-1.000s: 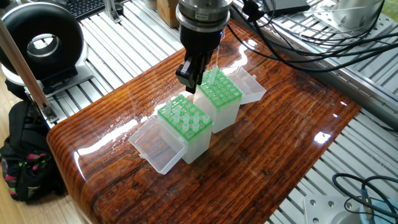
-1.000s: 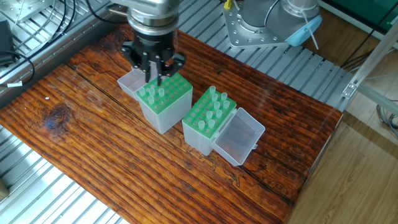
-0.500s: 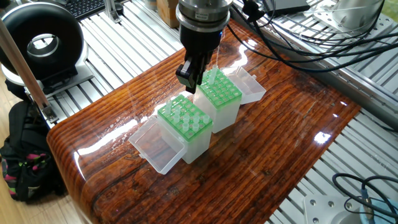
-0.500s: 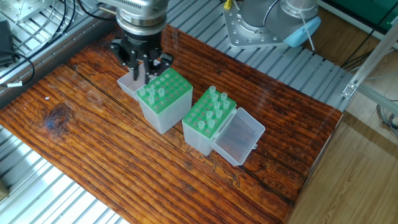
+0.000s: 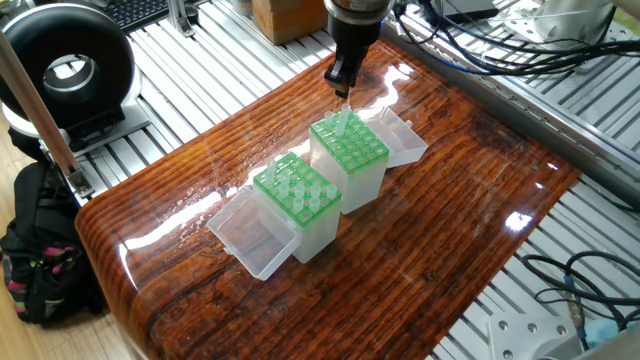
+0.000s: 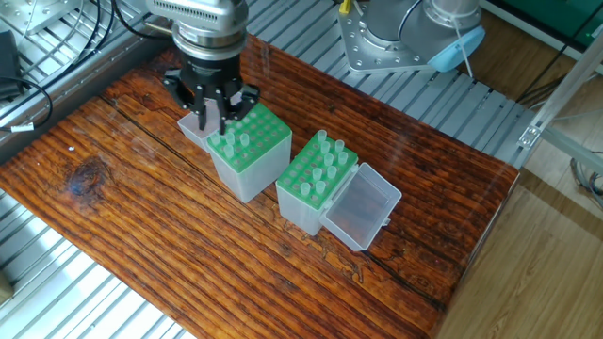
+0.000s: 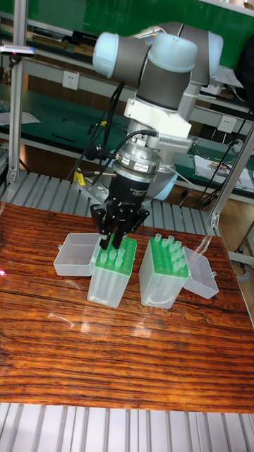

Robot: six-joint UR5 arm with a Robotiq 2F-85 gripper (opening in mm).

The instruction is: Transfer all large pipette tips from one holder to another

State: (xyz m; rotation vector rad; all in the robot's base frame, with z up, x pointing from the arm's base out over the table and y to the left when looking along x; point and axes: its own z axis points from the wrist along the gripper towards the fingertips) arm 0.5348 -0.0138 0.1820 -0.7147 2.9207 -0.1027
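Note:
Two green-topped holders stand side by side on the wooden table. One holder (image 5: 350, 155) (image 6: 247, 151) (image 7: 111, 272) carries a few large pipette tips (image 6: 231, 143) along one edge. The other holder (image 5: 298, 205) (image 6: 316, 179) (image 7: 162, 272) has several large pipette tips (image 6: 325, 160) standing in it. My gripper (image 5: 341, 82) (image 6: 213, 118) (image 7: 113, 244) hangs above the back corner of the first holder. Its dark fingers are slightly apart and I see nothing between them.
Clear hinged lids (image 5: 250, 235) (image 5: 400, 140) lie open beside the holders. A black ring device (image 5: 65, 70) and a backpack (image 5: 35, 260) sit off the table's left. Cables (image 5: 470, 50) run behind, and the arm's base (image 6: 405, 33) stands on aluminium rails.
The gripper has come down and pulled back toward the table's rear edge. The tips and holders have not moved.

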